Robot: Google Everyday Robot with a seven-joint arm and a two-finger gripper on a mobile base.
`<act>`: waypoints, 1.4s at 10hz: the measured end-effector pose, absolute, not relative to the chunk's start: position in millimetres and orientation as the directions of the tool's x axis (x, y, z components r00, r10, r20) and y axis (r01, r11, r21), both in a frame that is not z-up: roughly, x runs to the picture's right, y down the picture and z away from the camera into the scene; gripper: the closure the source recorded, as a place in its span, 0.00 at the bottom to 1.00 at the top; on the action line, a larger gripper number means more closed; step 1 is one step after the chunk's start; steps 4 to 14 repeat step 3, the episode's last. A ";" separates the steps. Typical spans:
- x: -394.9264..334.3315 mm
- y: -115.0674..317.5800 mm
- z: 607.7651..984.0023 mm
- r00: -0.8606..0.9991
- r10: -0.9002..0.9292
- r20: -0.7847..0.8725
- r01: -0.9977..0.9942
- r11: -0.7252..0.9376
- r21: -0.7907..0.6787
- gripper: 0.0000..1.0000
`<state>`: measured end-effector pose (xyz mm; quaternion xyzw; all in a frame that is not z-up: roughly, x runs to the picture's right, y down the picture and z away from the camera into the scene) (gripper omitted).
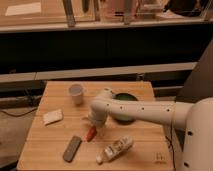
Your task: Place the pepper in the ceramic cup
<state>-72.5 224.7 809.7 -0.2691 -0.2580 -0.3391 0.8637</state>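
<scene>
Pepper (90,133): orange-red, lying on the table, in front of the cup and a little to its right, well apart from it; directly under the gripper.
Gripper (92,122): right above the pepper, hanging low over it; finger state, cannot tell, tips merge with the pepper's upper end.
Arm (145,110): white, reaching in from the right edge, crossing in front of the bowl, elbow bending down toward the pepper.
Cup (76,93): small, white, upright, at the back left of the table, nothing seen inside.
Bowl (123,99): green, wide, right of the cup, partly hidden behind the arm.
Sponge (52,116): pale, flat, in front of the cup and to its left, near the table's left edge.
Dark bar (72,148): grey, flat, well in front of the cup, near the front edge, left of the pepper.
Bottle (115,149): white with a label, on its side, front right of the cup, just past the pepper.
Table (145,145): light wood, carrying all of it.
</scene>
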 end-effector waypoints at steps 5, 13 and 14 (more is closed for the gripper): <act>-78.0 230.1 815.0 0.637 -0.436 0.636 0.723 0.624 -0.296 0.20; -78.0 230.1 815.0 0.637 -0.436 0.636 0.723 0.624 -0.296 0.20; -78.0 230.1 815.0 0.637 -0.436 0.636 0.723 0.624 -0.296 0.20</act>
